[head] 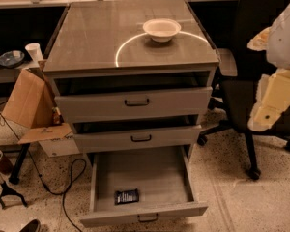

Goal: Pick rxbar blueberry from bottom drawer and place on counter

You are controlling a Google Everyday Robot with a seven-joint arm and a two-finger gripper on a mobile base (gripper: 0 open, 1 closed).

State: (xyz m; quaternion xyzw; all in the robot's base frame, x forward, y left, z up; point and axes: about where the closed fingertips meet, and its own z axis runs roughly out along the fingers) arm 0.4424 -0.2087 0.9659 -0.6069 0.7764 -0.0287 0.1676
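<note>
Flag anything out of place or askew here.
Nothing spilled or damaged. The top drawer and middle drawer stand ajar, the bottom drawer pulled out, its rxbar blueberry lying crooked near the front. A cardboard box leans at the left. The gripper hangs at the right edge.

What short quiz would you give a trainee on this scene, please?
1. True or false: the bar lies in the open bottom drawer.
2. What stands on the counter? A) cup B) bowl C) box
3. Where is the gripper?
Key: 1 true. 2 B. 3 At the right edge of the view, in front of the chair, well away from the bottom drawer.
</note>
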